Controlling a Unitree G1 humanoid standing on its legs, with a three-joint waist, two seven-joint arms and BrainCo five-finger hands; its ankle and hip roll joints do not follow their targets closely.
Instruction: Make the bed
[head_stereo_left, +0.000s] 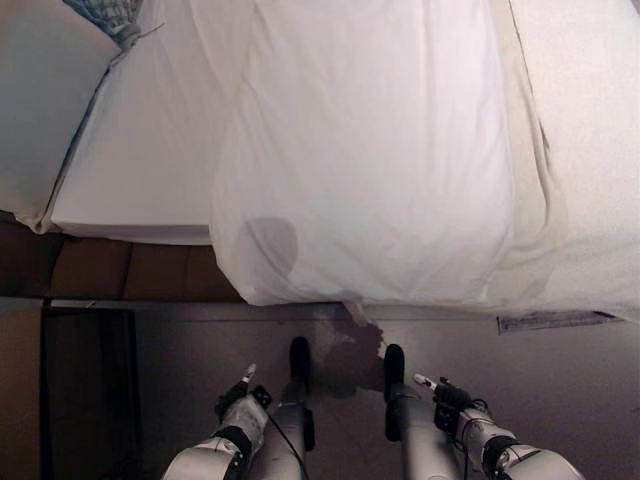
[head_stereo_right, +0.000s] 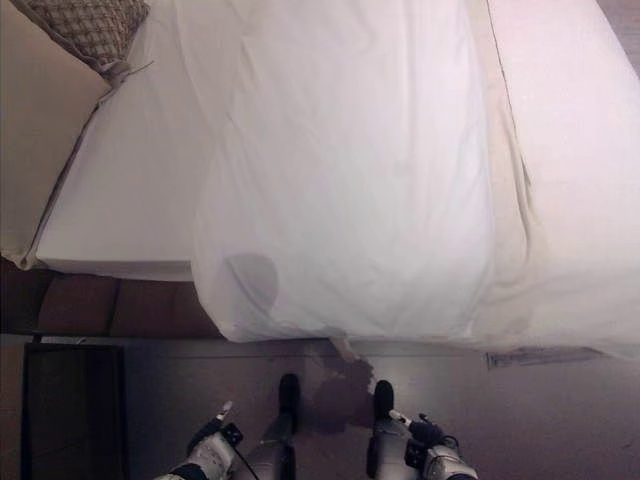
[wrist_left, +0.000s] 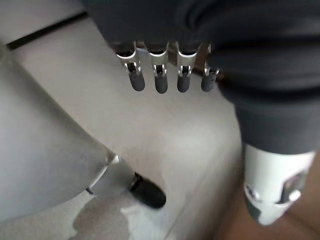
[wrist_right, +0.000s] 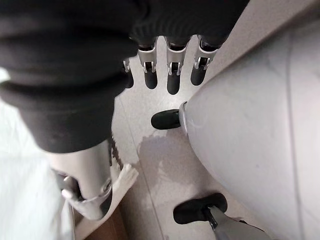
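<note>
- Bed (head_stereo_left: 150, 190) is lying across the upper part of both eye views, seen from its edge; mattress with a white fitted sheet is showing bare on the robot's left.
- White duvet (head_stereo_left: 370, 150) is lying over the middle of the bed, its lower edge hanging just past the mattress edge, a small corner tag drooping at the bottom.
- Cream blanket layer (head_stereo_left: 530, 200) is peeking out along the duvet's right side; textured white cover (head_stereo_left: 590, 120) is spreading further right.
- Patterned cushion (head_stereo_right: 90, 28) is sitting at the far left corner, beside the headboard area.
- Left hand (wrist_left: 160, 75) is hanging low by the floor, fingers straight and relaxed, gripping nothing.
- Right hand (wrist_right: 170, 72) is hanging the same way, fingers straight, gripping nothing.
- Both hands are well apart from the bedding.
- Step judged: standing at the bed edge between grasps, duvet not yet spread over the bare left part.
- Next move likely needs: raising both hands to the duvet's near edge, pinching the cloth, pulling it leftward to cover the sheet evenly.
</note>
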